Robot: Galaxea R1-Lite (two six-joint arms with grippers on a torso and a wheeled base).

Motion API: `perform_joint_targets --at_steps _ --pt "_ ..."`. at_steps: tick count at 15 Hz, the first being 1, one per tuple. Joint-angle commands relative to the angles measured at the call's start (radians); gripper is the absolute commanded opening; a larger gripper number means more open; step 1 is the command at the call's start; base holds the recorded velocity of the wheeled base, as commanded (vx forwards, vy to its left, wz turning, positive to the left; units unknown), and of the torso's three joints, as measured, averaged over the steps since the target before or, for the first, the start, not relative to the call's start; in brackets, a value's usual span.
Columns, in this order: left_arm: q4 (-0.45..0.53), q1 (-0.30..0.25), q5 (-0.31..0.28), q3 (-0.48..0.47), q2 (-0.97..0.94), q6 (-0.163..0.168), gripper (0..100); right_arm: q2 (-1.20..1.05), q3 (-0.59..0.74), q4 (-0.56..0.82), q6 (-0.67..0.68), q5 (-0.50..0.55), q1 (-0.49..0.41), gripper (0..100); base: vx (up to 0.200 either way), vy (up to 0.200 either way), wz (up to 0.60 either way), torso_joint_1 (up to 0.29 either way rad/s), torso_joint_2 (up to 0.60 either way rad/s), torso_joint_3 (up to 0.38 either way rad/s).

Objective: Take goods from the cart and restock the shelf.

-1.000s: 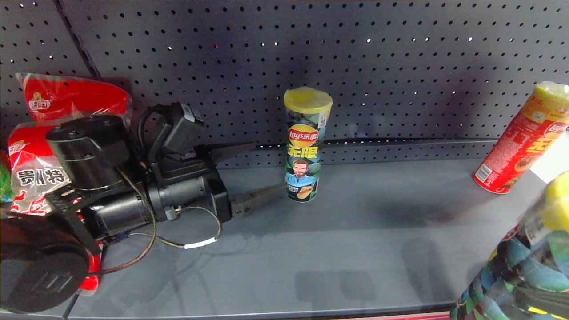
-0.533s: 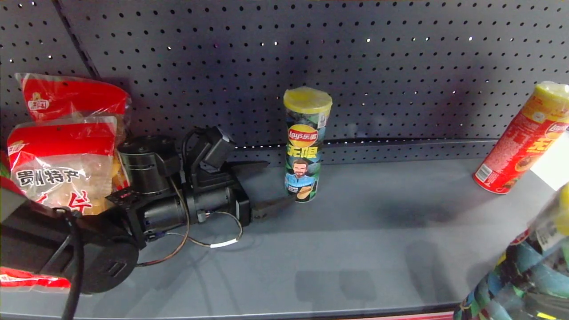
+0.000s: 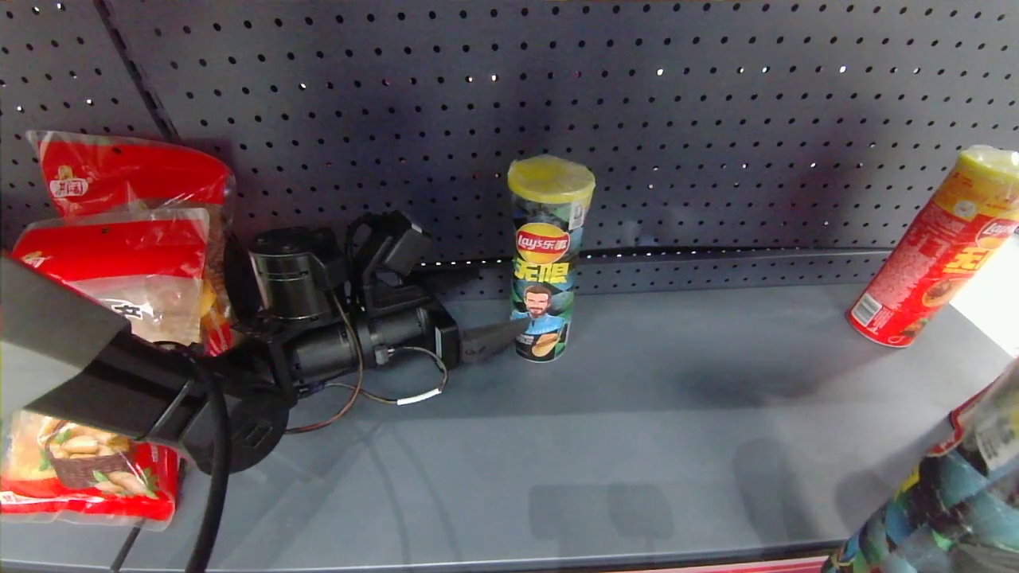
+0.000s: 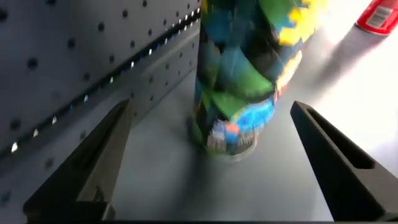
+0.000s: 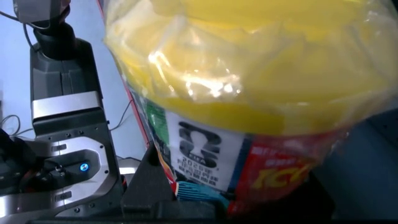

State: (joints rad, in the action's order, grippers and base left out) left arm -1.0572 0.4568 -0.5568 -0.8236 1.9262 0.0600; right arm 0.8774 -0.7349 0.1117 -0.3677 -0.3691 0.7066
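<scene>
While my left claw (image 3: 500,298) is hanging low over the shelf (image 3: 637,414), its fingers are spread wide and gripping nothing. It's pointing at the green-blue can (image 3: 545,263), which is standing upright on the shelf close to the pegboard (image 3: 716,119), yellow lid on top.

Left wrist view: left claw (image 4: 211,109) is straddling the green-blue can (image 4: 239,81), one finger on each side, gaps showing on both sides, can sitting a bit past the tips. Head view: the nearer fingertip is overlapping the can's lower part; can't tell if it's touching.

My right claw (image 5: 230,193) is pinching the second can (image 5: 249,93), which has a multicolour print and a yellow lid under clear wrap. Head view is showing the second can (image 3: 931,509) at the lower right, tilted, hanging off the shelf's front edge.

At the right end of the shelf the red can (image 3: 931,255) is standing upright, yellow lid up, well apart from the green-blue can. That red can (image 4: 379,15) is also showing far behind in the left wrist view.

On the left end the snack bags (image 3: 119,231), red and clear, are standing against the pegboard, just beside my left arm. Another pack, the nut bag (image 3: 80,469), is lying flat at the front left of the shelf.
</scene>
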Motion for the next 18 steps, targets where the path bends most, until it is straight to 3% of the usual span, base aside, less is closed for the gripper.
perform_joint_targets --at_steps 1,5,11,18 --pt "-0.001 0.010 -0.005 -0.034 0.031 0.000 100 0.005 0.005 0.000 0.000 -0.001 0.002 0 0.000 0.000 0.00 0.000 0.00 0.000" --pt "0.000 0.066 -0.003 -0.075 0.056 -0.017 100 0.017 0.006 0.000 0.000 -0.001 0.019 0 0.000 0.000 0.00 0.000 0.00 0.000" --pt "-0.001 0.072 -0.003 -0.160 0.134 -0.023 100 0.017 0.029 -0.001 0.000 0.004 0.024 0 0.000 0.000 0.00 0.000 0.00 0.000" --pt "-0.012 0.083 -0.003 -0.155 0.136 -0.022 100 0.021 0.029 -0.003 0.000 0.004 0.037 0 0.000 0.000 0.00 0.000 0.00 0.000"
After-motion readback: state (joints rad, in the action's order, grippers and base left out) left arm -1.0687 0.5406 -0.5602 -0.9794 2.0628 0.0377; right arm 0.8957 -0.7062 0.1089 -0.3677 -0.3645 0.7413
